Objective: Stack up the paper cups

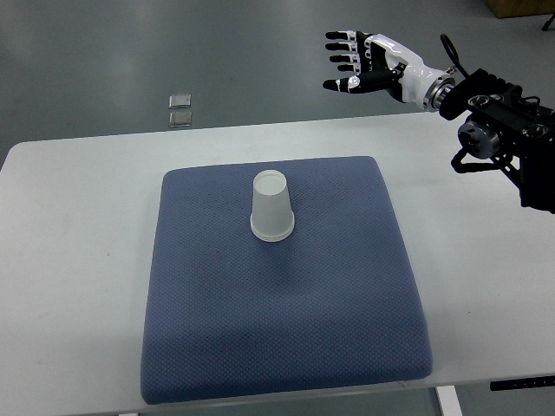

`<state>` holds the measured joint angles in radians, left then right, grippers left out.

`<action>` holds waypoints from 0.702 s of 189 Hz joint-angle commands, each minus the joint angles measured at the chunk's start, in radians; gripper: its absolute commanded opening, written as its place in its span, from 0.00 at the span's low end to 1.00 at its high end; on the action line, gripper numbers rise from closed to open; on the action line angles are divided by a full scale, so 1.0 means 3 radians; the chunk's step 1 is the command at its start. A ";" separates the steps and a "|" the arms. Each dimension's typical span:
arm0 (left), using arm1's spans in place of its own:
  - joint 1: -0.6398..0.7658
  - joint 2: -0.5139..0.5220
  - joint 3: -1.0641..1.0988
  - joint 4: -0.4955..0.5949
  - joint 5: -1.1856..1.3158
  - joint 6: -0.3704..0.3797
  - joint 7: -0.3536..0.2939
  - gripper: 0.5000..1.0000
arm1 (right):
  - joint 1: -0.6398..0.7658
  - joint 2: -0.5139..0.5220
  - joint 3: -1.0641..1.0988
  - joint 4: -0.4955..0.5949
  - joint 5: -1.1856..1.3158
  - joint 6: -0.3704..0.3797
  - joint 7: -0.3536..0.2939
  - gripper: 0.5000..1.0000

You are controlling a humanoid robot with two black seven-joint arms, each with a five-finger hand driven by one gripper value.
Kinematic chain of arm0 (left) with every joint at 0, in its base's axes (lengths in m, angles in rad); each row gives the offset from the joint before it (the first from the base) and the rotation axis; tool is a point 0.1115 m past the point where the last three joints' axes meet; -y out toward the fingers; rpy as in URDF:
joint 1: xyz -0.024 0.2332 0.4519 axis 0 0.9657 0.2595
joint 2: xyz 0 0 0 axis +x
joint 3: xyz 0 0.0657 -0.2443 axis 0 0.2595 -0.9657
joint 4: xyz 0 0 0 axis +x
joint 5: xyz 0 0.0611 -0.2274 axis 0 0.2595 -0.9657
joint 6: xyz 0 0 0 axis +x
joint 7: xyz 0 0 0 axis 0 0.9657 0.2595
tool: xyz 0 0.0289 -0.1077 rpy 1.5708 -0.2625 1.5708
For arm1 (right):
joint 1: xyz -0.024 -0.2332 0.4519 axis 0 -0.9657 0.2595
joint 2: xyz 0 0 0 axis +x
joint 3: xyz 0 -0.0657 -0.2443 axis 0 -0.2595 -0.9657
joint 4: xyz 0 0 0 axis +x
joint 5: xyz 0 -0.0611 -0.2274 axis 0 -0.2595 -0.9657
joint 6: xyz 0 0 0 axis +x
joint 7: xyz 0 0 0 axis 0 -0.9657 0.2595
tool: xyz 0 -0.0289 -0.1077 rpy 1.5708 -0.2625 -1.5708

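While right hand (357, 62) hangs past the white table's (78, 199) far edge, fingers spread, gripping nothing, white paper cup stack (271, 206) sits upside down on blue cushion (286, 329), upper middle.

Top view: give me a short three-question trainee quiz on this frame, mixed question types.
1. True or false: the white paper cup stands upside down, wide rim down, on the blue textured cushion mat.
2. Multiple choice: where is the right hand? A) gripping the cup B) raised beyond the far edge of the white table, fingers spread, holding nothing C) flat on the mat
3. Fill in: the number of separate cups or cup stacks visible on the mat is ____.

Key
1. True: the narrow base faces up.
2. B.
3. One; whether more cups are nested in it cannot be told. The left arm is out of view.
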<state>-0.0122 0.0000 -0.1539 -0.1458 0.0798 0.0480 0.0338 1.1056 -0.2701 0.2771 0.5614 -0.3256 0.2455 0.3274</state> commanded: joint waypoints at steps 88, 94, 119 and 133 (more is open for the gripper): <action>0.0000 0.0000 -0.0003 -0.0005 0.0000 -0.0002 0.0000 1.00 | -0.0653 0.0225 0.1290 0.0000 0.0242 -0.0261 0.0018 0.79; 0.0000 0.0000 0.0002 -0.0005 0.0000 -0.0002 0.0000 1.00 | -0.0668 0.0241 0.1316 0.0005 0.0247 -0.0276 0.0018 0.79; 0.0000 0.0000 -0.0003 0.0000 0.0000 -0.0002 0.0000 1.00 | -0.0796 0.0363 0.1382 0.0005 0.0334 -0.0307 0.0018 0.79; 0.0000 0.0000 0.0002 0.0000 0.0000 -0.0002 0.0000 1.00 | -0.0858 0.0420 0.1388 0.0005 0.0339 -0.0307 0.0023 0.79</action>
<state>-0.0123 0.0000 -0.1537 -0.1460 0.0798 0.0479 0.0337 0.8723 -0.1666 0.6892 0.5626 -0.2313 0.1546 0.3329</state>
